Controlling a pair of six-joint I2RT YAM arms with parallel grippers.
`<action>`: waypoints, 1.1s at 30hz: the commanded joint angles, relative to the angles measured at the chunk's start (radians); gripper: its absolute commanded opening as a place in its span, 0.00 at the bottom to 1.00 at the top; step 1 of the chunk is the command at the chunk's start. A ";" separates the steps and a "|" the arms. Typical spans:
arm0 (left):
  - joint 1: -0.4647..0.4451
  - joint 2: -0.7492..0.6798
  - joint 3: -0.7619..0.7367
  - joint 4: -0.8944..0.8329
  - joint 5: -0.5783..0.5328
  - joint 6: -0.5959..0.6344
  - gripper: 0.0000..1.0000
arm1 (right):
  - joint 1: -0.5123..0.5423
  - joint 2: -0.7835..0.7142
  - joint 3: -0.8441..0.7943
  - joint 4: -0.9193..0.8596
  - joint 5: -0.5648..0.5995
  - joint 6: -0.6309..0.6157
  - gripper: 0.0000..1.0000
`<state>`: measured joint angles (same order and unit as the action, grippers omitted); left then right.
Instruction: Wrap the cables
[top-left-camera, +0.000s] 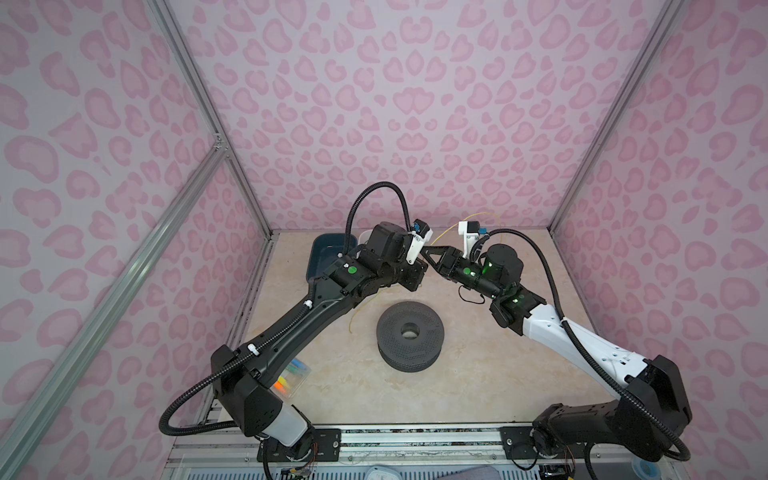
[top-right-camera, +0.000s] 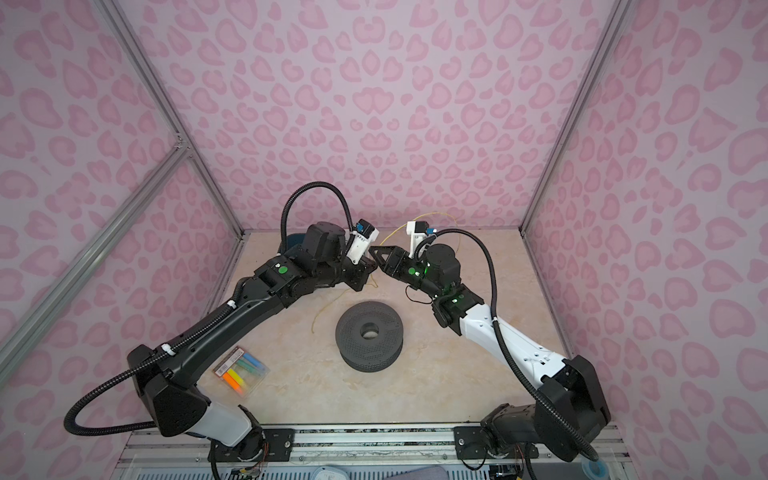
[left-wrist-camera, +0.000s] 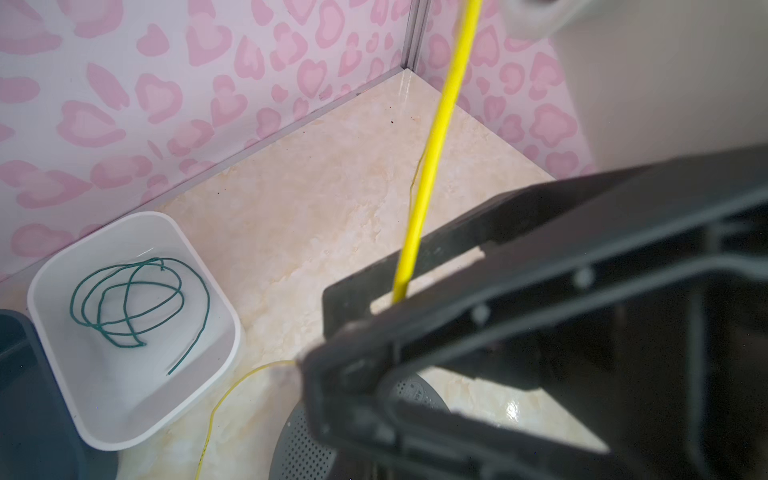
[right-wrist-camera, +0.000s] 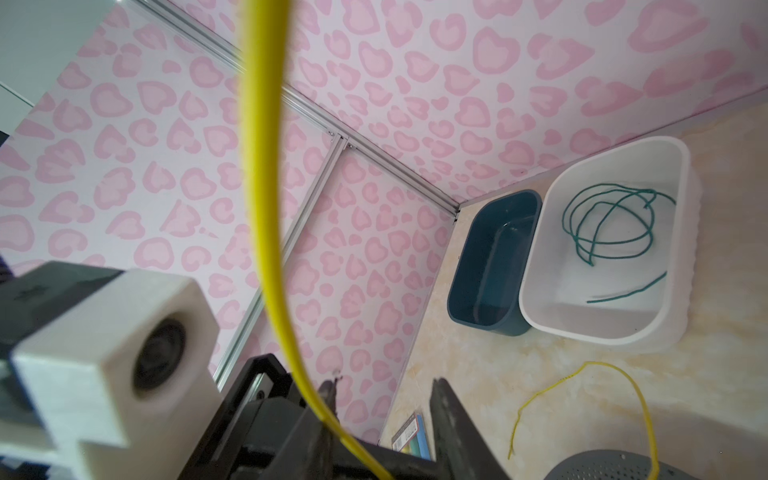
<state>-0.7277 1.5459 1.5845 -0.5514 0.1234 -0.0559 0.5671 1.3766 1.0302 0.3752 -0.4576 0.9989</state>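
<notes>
Black arms (top-left-camera: 291, 328) bear white sections (top-left-camera: 582, 345), ribbed black hoses (top-left-camera: 552, 282), green lights (top-left-camera: 352, 270).

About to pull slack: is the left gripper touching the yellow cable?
Touching. Left wrist view: the yellow cable runs into the closed left gripper and emerges at its tip.

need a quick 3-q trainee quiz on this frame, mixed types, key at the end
1. True or false: the green cable lies in the dark blue bin.
2. What is the left gripper shut on? A the yellow cable; B the green cable; C nothing.
3. Short answer: what grey thing stands in the middle of the table?
Key: 1 false, it lies in the white bin. 2 A. 3 the grey spool.
</notes>
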 joint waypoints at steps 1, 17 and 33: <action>-0.001 -0.013 -0.004 0.012 0.033 0.012 0.04 | 0.001 0.023 0.005 0.028 -0.002 -0.003 0.34; -0.001 -0.342 -0.454 0.384 -0.110 0.038 0.73 | -0.039 -0.043 -0.015 0.091 0.019 0.034 0.00; -0.001 -0.459 -0.669 0.445 -0.175 0.096 0.81 | -0.039 -0.095 0.045 0.085 -0.117 0.132 0.00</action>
<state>-0.7269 1.0924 0.9230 -0.1711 -0.1257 0.0113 0.5274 1.2846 1.0695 0.4267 -0.5270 1.0897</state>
